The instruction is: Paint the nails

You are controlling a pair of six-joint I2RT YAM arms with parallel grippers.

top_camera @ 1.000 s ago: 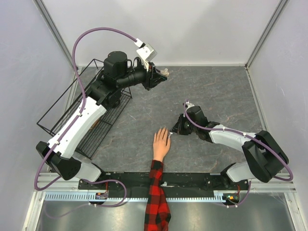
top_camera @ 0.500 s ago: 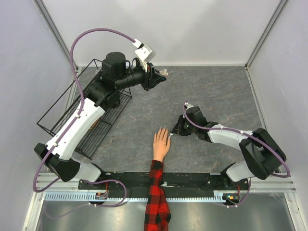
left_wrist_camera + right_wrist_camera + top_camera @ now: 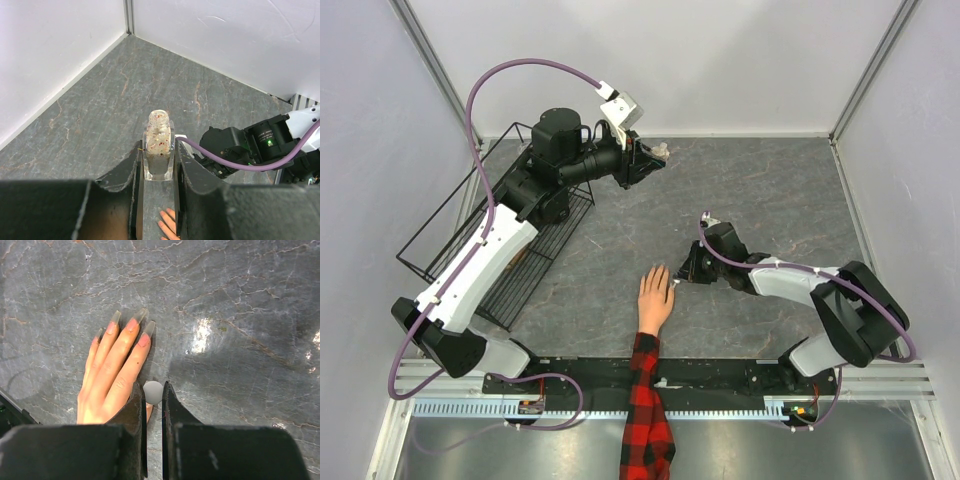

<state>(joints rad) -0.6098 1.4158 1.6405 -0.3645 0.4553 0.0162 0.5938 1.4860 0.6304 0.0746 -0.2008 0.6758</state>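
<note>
The nails (image 3: 134, 324) sit on the fingertips of the mannequin hand (image 3: 112, 375). They are long, pink at the base w/ greyish see-through tips. Several show in the R wrist view; in the top view they are too small to tell. The hand lies flat, palm down, on the grey marbled surface (image 3: 770, 190), near the front edge at approx. the middle, fingers pointing away from the arm bases. Its red-black plaid sleeve (image 3: 642, 400) crosses the black base rail (image 3: 720, 372).

The R claw (image 3: 152, 388) is low over the surface, just beside the hand on its right side. It is clenched on a small white round piece (image 3: 153, 395); what this piece is exactly I cannot tell. In the wrist view one claw finger overlaps the hand's edge; touching or not, cannot tell.

The L claw (image 3: 159, 156) is raised over the back part of the surface, well apart from the hand. It is grasping a small glass polish bottle (image 3: 159, 131), upright, neck open, content w/ red and light flecks. Under the L arm a black wire basket (image 3: 450, 235) stands at the left edge.
</note>
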